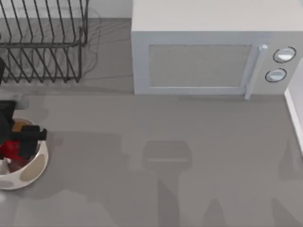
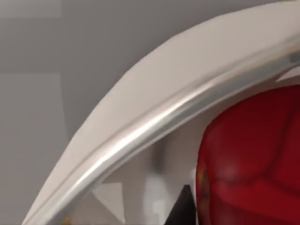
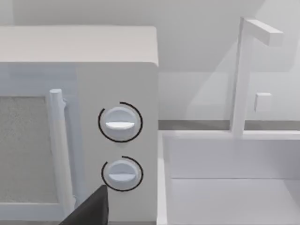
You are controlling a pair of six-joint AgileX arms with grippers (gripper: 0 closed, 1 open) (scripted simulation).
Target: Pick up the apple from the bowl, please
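The bowl [image 1: 40, 165], cream-white with tan and grey spots, sits at the table's left edge. The red apple [image 1: 8, 149] lies inside it, partly covered by my left gripper [image 1: 21, 144], which reaches down into the bowl right at the fruit. In the left wrist view the apple [image 2: 253, 154] looms very close, just inside the shiny bowl rim [image 2: 154, 122]. My right gripper [image 3: 89, 213] is parked off to the right, facing the microwave's knobs, with a dark tip of it showing.
A black wire dish rack [image 1: 42, 42] stands at the back left, behind the bowl. A white microwave [image 1: 199, 61] takes up the back centre and right. In the right wrist view a white sink [image 3: 229, 178] with a faucet [image 3: 241, 75] lies beside the microwave [image 3: 79, 117].
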